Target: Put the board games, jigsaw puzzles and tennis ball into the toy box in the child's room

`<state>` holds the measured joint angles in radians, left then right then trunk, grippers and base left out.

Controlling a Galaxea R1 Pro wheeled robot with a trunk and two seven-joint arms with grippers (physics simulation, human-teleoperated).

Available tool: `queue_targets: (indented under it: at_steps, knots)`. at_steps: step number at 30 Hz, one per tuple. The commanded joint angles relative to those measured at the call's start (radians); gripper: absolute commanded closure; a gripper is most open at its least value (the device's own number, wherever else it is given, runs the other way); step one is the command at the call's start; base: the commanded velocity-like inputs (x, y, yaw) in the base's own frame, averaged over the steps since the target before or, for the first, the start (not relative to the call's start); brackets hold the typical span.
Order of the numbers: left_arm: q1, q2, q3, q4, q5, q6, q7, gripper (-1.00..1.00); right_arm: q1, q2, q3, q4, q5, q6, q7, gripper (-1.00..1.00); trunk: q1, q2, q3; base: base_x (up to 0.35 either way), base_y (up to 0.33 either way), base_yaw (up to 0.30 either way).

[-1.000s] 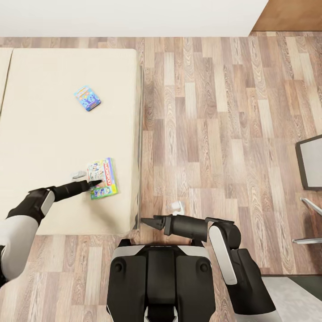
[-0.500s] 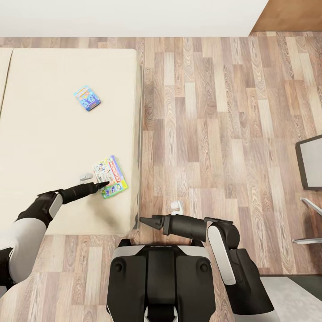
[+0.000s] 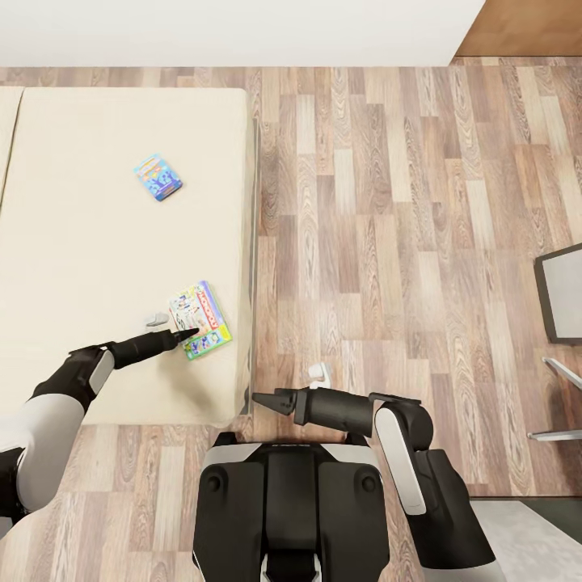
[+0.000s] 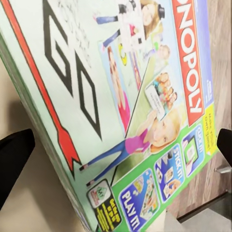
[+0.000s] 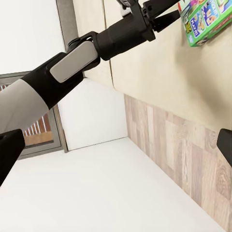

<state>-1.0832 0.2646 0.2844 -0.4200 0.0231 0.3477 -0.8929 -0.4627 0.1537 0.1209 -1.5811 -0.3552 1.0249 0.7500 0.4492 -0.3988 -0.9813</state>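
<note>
On the bed (image 3: 89, 242), a white and green Monopoly board game (image 3: 200, 319) lies flat near the mattress's right edge. A smaller blue board game (image 3: 158, 177) rests farther up the mattress. My left gripper (image 3: 184, 332) is open, its tip at the Monopoly box's near left edge. In the left wrist view the box (image 4: 125, 106) spans the space ahead of the two black fingers (image 4: 14, 154). My right gripper (image 3: 260, 398) is open and empty, hovering over the floor by the bed's near corner. The right wrist view looks at the box (image 5: 205, 19) and my left arm (image 5: 96, 48).
Wood-plank floor (image 3: 388, 242) stretches right of the bed. A white wall (image 3: 242, 32) runs along the far side. A grey dark-edged panel (image 3: 562, 295) with metal legs (image 3: 558, 404) stands at the right edge. A pale rug (image 3: 525, 541) lies at the near right.
The Monopoly box slid toward the bed's right edge and turned a little, with my left gripper shifting with it. Nothing has moved in the last half second.
</note>
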Motion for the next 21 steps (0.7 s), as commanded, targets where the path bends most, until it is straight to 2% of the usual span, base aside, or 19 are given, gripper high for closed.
queue_targets:
  at_steps: [1,13,14,21]
  knots:
    - [0.000,-0.001,-0.001,0.001,-0.003,0.016,-0.005,-1.00,0.000,0.001,-0.001,0.000,0.004,0.004,0.005,-1.00,0.001,-0.001,-0.001,0.000,0.000,0.000]
    - [0.000,-0.005,-0.020,0.004,-0.004,0.029,-0.039,-1.00,0.000,0.000,-0.001,0.000,0.003,0.004,0.005,-1.00,0.001,-0.001,-0.001,0.000,0.000,0.000]
    - [0.000,-0.005,-0.037,0.004,-0.032,0.085,-0.039,-1.00,0.000,0.000,-0.001,0.000,0.003,0.004,0.005,-1.00,0.001,-0.001,-0.001,0.000,0.000,0.000]
    - [0.000,-0.006,-0.040,0.004,-0.032,0.085,-0.040,-1.00,0.000,0.000,-0.001,0.000,0.003,0.004,0.005,-1.00,0.001,-0.001,-0.001,0.000,0.000,0.000]
